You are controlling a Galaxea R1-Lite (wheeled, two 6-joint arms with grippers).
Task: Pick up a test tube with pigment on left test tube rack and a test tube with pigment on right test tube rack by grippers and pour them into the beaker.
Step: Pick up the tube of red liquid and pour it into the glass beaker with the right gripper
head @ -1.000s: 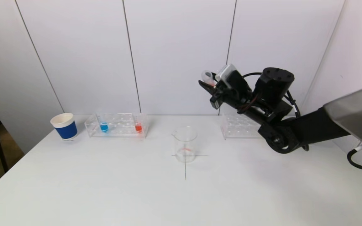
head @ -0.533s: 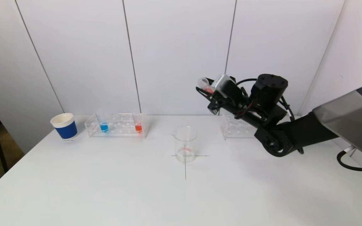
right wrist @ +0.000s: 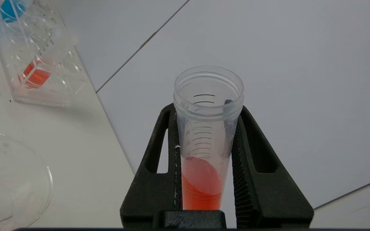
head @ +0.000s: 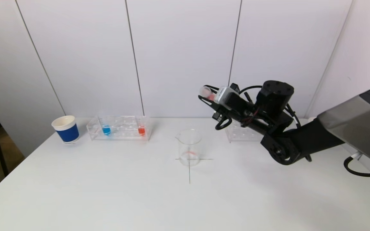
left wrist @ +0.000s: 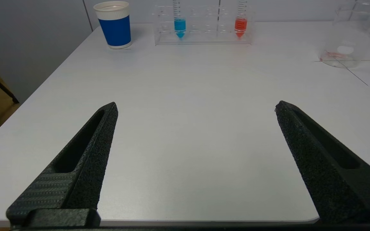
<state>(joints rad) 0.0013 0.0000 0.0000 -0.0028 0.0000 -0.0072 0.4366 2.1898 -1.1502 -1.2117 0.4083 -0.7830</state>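
A: Where the head view looks down on the bench (head: 108, 192), we find the right gripper (head: 206, 93) raised above and just right of the beaker (head: 189, 147), its fingers clamped on a test tube (head: 208, 93) holding red pigment. The left rack (head: 119, 127) holds a blue tube (head: 106, 129) and a red tube (head: 141, 130); a paper cup (head: 65, 128) stands beside it. The right rack (head: 243, 129) lies partly hidden behind the arm.

B: And the left wrist view?

A: We see the left gripper (left wrist: 196, 109) raised well above the near bench, fingers wide apart and holding nothing, well apart from the rack.

B: The right wrist view?

A: We see both fingers (right wrist: 252, 154) pressed against the tube's graduated wall, below its threaded mouth. The pigment pools at the conical end.

B: How will it handle?

A: We judge it light, stiff and smooth-walled, so liable to slip or swivel when tipped. A hold on the mid-wall suits it, leaving the mouth free over the beaker.
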